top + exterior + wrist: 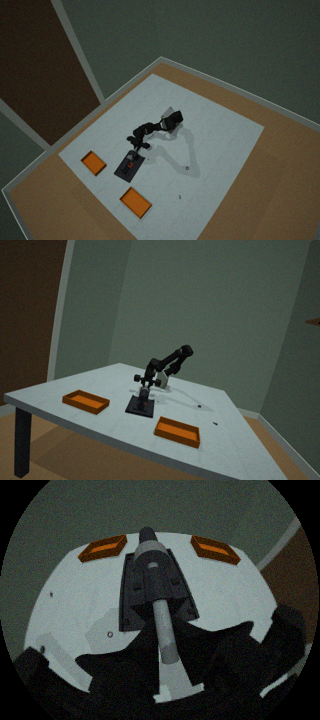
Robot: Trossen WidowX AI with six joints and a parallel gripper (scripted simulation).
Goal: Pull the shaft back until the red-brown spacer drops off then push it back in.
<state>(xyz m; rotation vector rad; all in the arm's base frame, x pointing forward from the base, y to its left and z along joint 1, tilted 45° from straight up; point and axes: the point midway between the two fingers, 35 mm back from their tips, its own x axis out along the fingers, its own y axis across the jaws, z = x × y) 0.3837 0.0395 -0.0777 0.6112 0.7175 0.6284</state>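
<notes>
My gripper [136, 150] [146, 386] [160, 616] is shut on the shaft [163, 620], a light grey rod. The shaft's near end sticks out between the fingers in the wrist view, and its far part runs into the dark block [156, 584] on the black base plate [136, 169] [131, 409] [128, 616]. A light grey band [151, 547] and a dark cylinder end show beyond the block. A red-brown spacer [130, 163] [145, 404] shows low over the plate in the top and exterior views; whether it rests on the plate is too small to tell. The wrist view hides it. Other spacers cannot be made out.
Two orange trays [95, 163] [135, 202] [86, 401] [177, 431] stand beyond the plate. A small dark ring [187, 168] [199, 406] and a small bolt-like piece [179, 196] [215, 423] lie off to one side. A tiny ring [110, 634] lies beside the plate.
</notes>
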